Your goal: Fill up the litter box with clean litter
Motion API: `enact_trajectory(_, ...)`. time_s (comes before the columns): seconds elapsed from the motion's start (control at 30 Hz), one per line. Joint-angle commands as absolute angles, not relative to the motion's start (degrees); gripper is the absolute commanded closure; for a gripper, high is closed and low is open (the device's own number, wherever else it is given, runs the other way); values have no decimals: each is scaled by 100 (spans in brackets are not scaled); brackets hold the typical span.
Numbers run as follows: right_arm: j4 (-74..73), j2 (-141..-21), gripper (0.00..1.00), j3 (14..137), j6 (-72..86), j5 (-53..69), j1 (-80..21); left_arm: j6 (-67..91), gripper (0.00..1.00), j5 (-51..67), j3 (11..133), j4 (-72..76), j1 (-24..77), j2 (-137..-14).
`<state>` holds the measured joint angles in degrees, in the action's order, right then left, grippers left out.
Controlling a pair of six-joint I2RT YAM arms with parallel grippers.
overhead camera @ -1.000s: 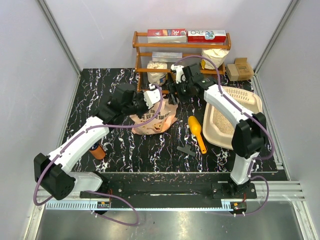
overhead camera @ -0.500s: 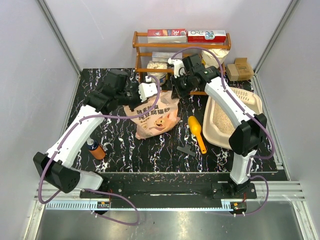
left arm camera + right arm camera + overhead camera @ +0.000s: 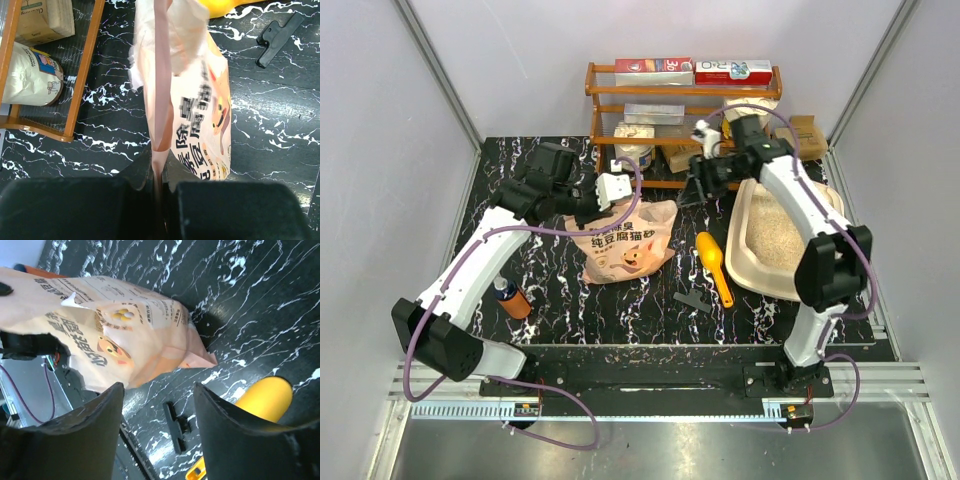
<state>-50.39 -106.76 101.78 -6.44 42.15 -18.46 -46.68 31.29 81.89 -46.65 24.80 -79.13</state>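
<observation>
The pink-orange litter bag (image 3: 625, 245) lies on the black marble table, its top edge lifted. My left gripper (image 3: 603, 192) is shut on that edge; in the left wrist view the bag (image 3: 200, 100) has a pink seam clamped between the left gripper's (image 3: 160, 172) jaws. My right gripper (image 3: 692, 192) hangs open to the right of the bag and touches nothing; its wrist view shows the right gripper (image 3: 157, 390) empty above the bag (image 3: 100, 330). The cream litter box (image 3: 744, 262) stands at the right with beige clean litter (image 3: 782, 232) inside.
A yellow scoop (image 3: 713, 262) and a black clip (image 3: 693, 299) lie between the bag and the litter box. An orange bottle (image 3: 513, 298) stands at the left. The wooden shelf rack (image 3: 680, 92) with boxes and white sacks fills the back.
My right arm has risen and moved slightly right, away from the bag's top, with its jaws open. The left gripper kept its hold; the bag shifted and settled lower.
</observation>
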Motion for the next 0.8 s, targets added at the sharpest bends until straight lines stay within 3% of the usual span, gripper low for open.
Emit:
enact_trajectory(0.0, -4396, -9687, 33, 9204, -1639, 5914, -1477, -4422, 100, 3410, 8236, -3745, 2443, -7717)
enact_trajectory(0.17, -2676, -8825, 27, 7614, -1924, 6100, -1520, -3956, 100, 3384, 8112, -3349, 2435, -7655)
enact_trajectory(0.77, -1143, -9255, 26, 7225, -2215, 5950, -2443, -3647, 100, 3349, 7981, -3278, 2443, -7532)
